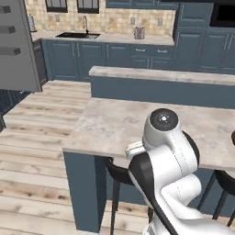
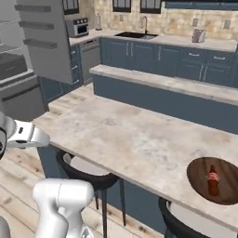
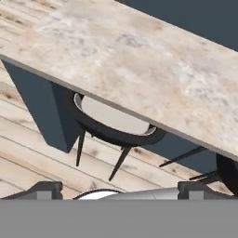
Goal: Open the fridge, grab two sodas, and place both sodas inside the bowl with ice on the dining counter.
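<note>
**One cola in the bowl, the second soda back towards the fridge**

The dark-brown cola bottle (image 2: 213,180) with its red label lies inside the wooden bowl (image 2: 197,173), its long axis running roughly away from the base, cap at the far end. The bowl sits on the dining tabletop (image 2: 135,139) near its near edge, off to the arm's right. No pink-orange bottle can be seen in these pictures, so the job looks half done; that bottle is presumably in the fridge.

The fridge (image 2: 21,88) stands across the wooden floor at the arm's left, its door (image 2: 44,39) swung open with door shelves showing. So the coming move turns away from the bowl: the target side is left, the delivered side right.

The pincer (image 3: 118,188) is released, its tips spread wide at the bottom of the hand view with nothing between them. It looks over the tabletop's near edge and a black stool (image 3: 116,123) tucked beneath it.
</note>
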Available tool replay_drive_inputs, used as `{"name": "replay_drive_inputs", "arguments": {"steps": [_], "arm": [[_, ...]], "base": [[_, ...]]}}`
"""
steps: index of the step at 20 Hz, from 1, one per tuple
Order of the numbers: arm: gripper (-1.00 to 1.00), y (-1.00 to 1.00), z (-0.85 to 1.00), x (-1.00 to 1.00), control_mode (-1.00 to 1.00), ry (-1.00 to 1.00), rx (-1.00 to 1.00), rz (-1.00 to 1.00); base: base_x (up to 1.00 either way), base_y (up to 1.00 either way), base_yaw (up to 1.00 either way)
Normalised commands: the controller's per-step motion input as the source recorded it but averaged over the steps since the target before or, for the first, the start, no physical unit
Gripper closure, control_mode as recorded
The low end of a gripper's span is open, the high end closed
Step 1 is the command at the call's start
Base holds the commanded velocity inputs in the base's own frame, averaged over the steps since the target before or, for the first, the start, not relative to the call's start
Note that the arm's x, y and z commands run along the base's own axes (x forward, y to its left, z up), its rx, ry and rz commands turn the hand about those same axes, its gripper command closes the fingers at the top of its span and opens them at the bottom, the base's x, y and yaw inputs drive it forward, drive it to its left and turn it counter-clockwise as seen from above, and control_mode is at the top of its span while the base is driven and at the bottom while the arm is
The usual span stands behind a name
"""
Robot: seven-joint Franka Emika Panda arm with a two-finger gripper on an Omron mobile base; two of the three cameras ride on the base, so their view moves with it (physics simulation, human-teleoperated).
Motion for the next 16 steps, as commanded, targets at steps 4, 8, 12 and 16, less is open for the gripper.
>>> {"name": "replay_drive_inputs", "arguments": {"steps": [4, 8, 12, 16], "arm": [[-1.0, 0.0, 0.0, 0.0, 1.0, 0.0, 0.0, 0.0], [-1.0, 0.0, 0.0, 0.0, 1.0, 0.0, 0.0, 0.0], [-1.0, 0.0, 0.0, 0.0, 1.0, 0.0, 0.0, 0.0], [-1.0, 0.0, 0.0, 0.0, 1.0, 0.0, 0.0, 0.0]], "base": [[0.0, 0.63, 0.58], [0.0, 0.46, 0.6], [0.16, 0.42, 0.57], [0.91, 0.12, 0.42]]}}
